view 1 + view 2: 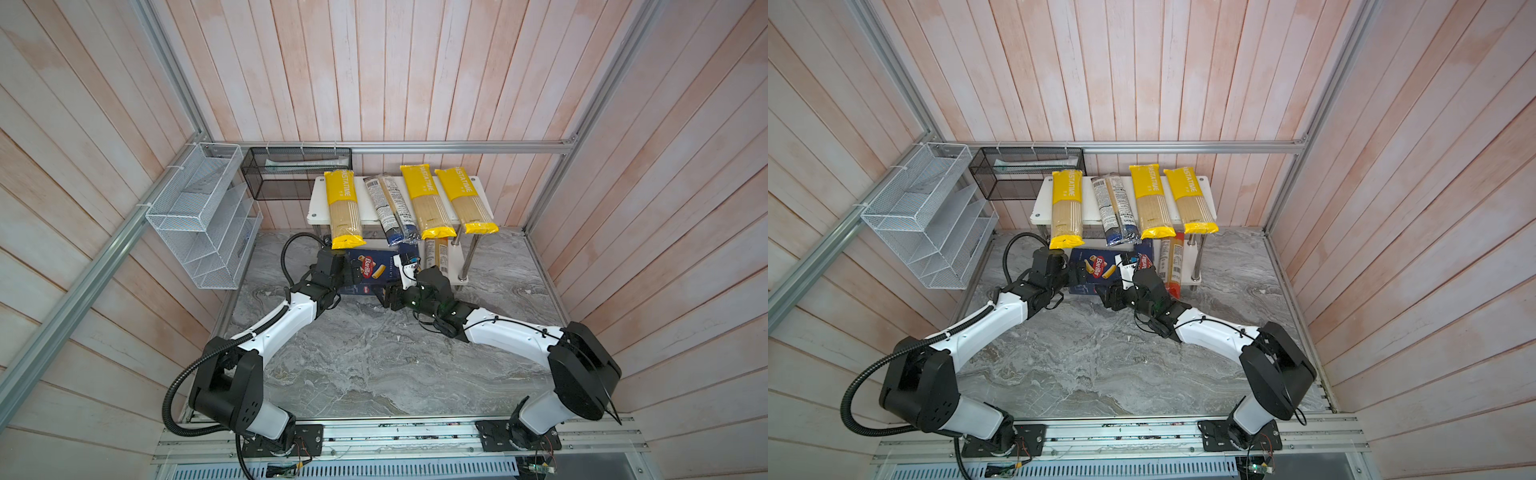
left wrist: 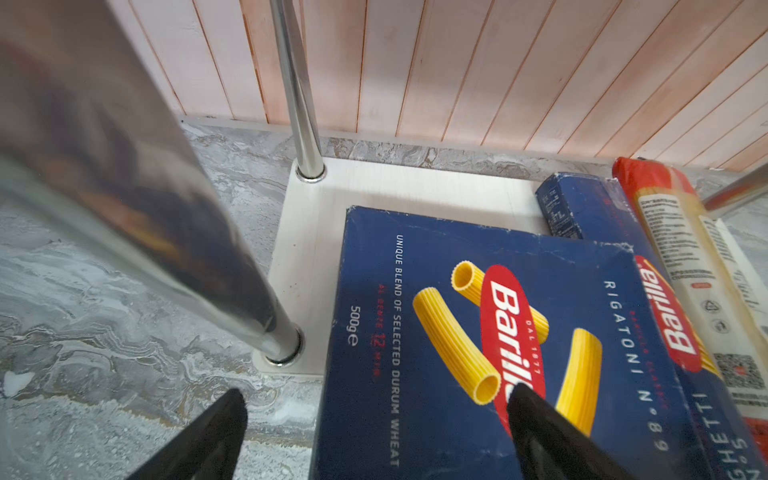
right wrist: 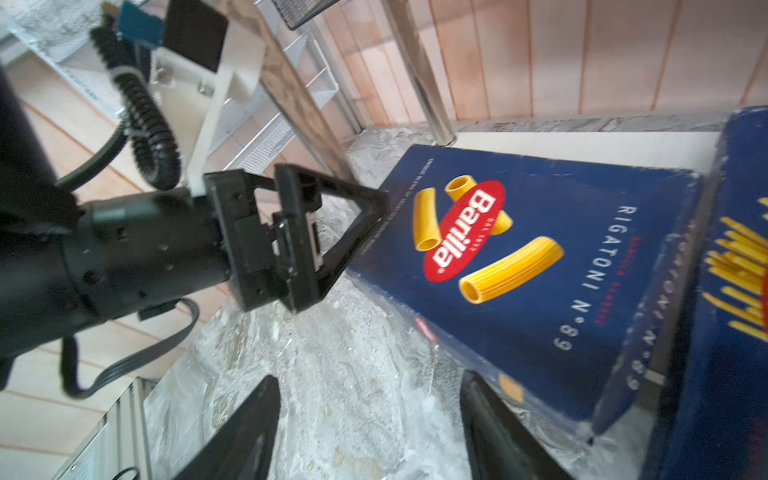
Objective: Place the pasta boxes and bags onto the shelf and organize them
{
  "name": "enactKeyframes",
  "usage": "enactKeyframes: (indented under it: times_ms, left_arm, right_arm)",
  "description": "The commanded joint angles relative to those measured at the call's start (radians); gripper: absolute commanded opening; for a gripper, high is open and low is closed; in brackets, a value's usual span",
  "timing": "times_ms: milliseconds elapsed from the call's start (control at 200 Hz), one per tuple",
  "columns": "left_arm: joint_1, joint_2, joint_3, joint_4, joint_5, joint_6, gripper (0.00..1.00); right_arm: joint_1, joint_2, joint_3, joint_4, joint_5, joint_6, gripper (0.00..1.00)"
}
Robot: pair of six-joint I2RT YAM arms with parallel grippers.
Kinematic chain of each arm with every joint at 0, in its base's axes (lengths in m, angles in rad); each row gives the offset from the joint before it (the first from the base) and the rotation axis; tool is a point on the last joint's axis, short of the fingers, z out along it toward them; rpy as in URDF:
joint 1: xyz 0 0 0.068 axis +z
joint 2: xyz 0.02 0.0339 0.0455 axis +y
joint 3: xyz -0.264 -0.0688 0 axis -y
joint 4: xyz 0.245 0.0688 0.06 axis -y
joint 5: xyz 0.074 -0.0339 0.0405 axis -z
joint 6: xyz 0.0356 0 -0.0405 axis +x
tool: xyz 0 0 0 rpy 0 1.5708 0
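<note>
The shelf [image 1: 320, 199] holds three yellow bags [image 1: 343, 208] [image 1: 424, 203] [image 1: 467, 199] and one slim clear bag [image 1: 390, 208] on its top board. On its lower board [image 2: 307, 232] the wide blue rigatoni box [image 2: 457, 257] lies face up, its front end sticking out over the table. The narrow spaghetti box [image 2: 582, 208] and the red-ended bag [image 2: 673, 232] lie next to it. My left gripper [image 2: 376, 392] is open: one finger is over the box face, the other over the table beside the box's left edge. My right gripper [image 3: 370, 378] is open over bare marble by the box's front corner.
A chrome post [image 2: 124, 187] stands very close to the left wrist. A white wire-mesh organizer [image 1: 199, 216] hangs on the left wall and a black mesh basket [image 1: 295, 174] on the back rail. The two wrists are close together in front of the shelf.
</note>
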Motion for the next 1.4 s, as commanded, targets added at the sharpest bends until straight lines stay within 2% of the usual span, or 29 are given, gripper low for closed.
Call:
enactKeyframes:
  times_ms: [0, 245, 390, 660, 945, 1395]
  left_arm:
    - [0.005, -0.062, -0.042, -0.022, -0.002, -0.032, 1.0]
    - [0.005, -0.248, -0.202, -0.084, 0.061, -0.122, 1.0]
    - [0.005, -0.383, -0.311, -0.12, 0.031, -0.158, 1.0]
    - [0.019, -0.539, -0.369, -0.217, -0.048, -0.166, 1.0]
    - [0.054, -0.603, -0.421, -0.22, -0.035, -0.174, 0.99]
    - [0.056, -0.643, -0.443, -0.222, -0.018, -0.179, 1.0]
  right_arm:
    - [0.027, -0.001, -0.037, 0.005, -0.019, -0.02, 0.68]
    - [0.036, 0.124, 0.019, 0.044, -0.093, -0.048, 0.67]
    - [0.035, 0.201, 0.077, 0.052, -0.123, -0.054, 0.67]
    - [0.024, 0.321, 0.15, 0.101, -0.152, -0.036, 0.67]
    - [-0.004, 0.394, 0.229, 0.115, -0.158, -0.023, 0.67]
    - [-0.044, 0.496, 0.398, 0.045, -0.163, -0.071, 0.67]
